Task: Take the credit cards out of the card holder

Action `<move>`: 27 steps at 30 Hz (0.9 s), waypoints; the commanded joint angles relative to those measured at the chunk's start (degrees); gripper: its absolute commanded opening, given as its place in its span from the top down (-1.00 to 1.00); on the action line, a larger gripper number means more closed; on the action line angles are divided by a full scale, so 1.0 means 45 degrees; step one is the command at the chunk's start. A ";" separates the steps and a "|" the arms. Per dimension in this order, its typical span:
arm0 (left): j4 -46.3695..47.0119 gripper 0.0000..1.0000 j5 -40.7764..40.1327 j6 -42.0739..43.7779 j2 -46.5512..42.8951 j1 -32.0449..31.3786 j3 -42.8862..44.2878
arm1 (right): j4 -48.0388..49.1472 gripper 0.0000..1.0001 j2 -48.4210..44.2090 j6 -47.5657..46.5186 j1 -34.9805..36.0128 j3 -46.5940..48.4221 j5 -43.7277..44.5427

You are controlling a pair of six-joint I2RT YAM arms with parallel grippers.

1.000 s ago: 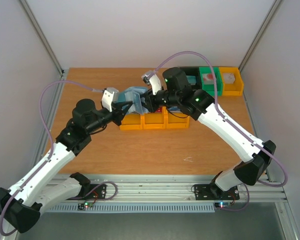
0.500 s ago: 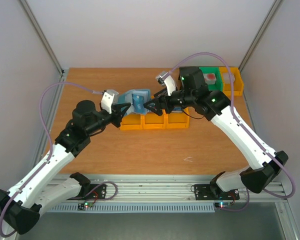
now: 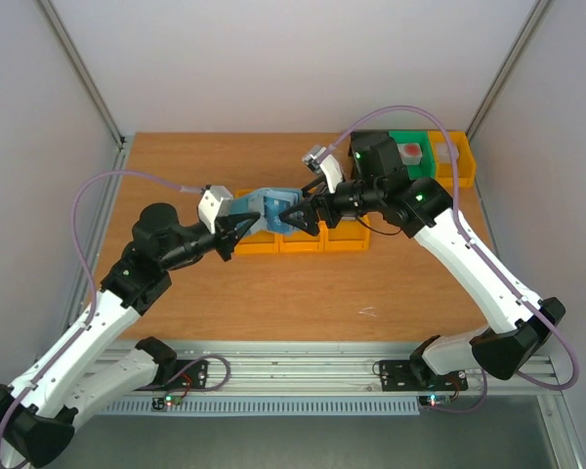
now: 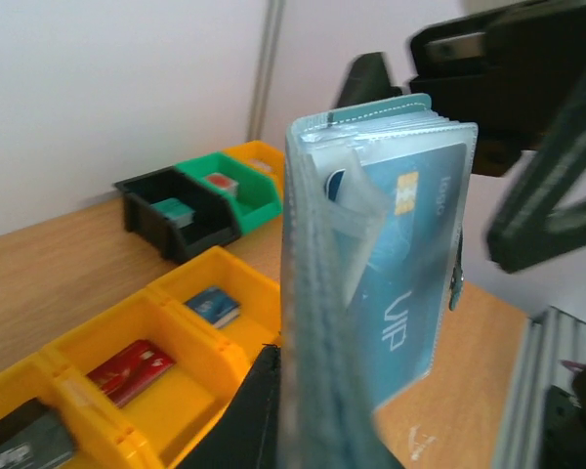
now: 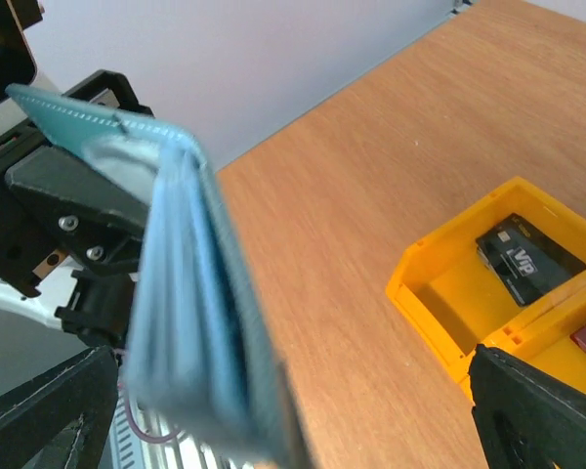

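A bare wooden desk [image 3: 273, 293] stands between plain white walls [image 3: 273, 59]. 2 metal posts [image 3: 88, 78] rise at its far corners, and a metal rail [image 3: 303, 357] runs along its near edge. Mid-desk, toward the far edge, sits a row of 3 yellow bins [image 3: 298, 242]. The holder [image 3: 266, 205] hangs upright above their left end, off the surface. The left gripper [image 3: 240, 226] is clamped on it from the left. The right gripper [image 3: 296, 213] has its jaws wide, with the holder between them. A teal card [image 4: 410, 283] sits in the holder's front sleeve. The grey card [image 4: 20, 445], red card [image 4: 132, 369] and blue card [image 4: 213, 306] lie 1 per bin. A black bin [image 4: 190, 244] and a green bin [image 4: 259, 207] stand at the far right corner.
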 commanded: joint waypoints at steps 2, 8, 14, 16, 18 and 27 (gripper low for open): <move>0.1658 1.00 0.2287 -0.0539 -0.0446 0.0008 -0.0206 | 0.0459 -0.92 0.0156 -0.0343 0.0030 0.0133 -0.1180; 0.2216 1.00 0.2681 -0.1066 -0.0368 0.0005 -0.0209 | 0.0295 0.07 0.0030 -0.0544 0.0027 0.0109 -0.2745; 0.2295 0.72 0.1263 -0.1368 -0.0429 0.0006 -0.0429 | 0.0255 0.98 -0.0185 -0.0197 0.0030 -0.0050 -0.2587; 0.2039 0.28 0.0092 -0.1373 -0.0483 0.0005 -0.0596 | 0.0209 0.98 -0.0151 0.0205 0.0001 -0.0115 -0.1258; 0.1896 0.07 -0.0973 -0.1183 -0.0466 0.0008 -0.0671 | -0.0240 0.97 0.0090 0.0762 0.0015 0.0065 0.0668; 0.2024 0.00 -0.0396 -0.0025 -0.0639 0.0005 -0.0879 | -0.3060 0.98 0.2091 0.3205 0.1470 0.2091 1.1443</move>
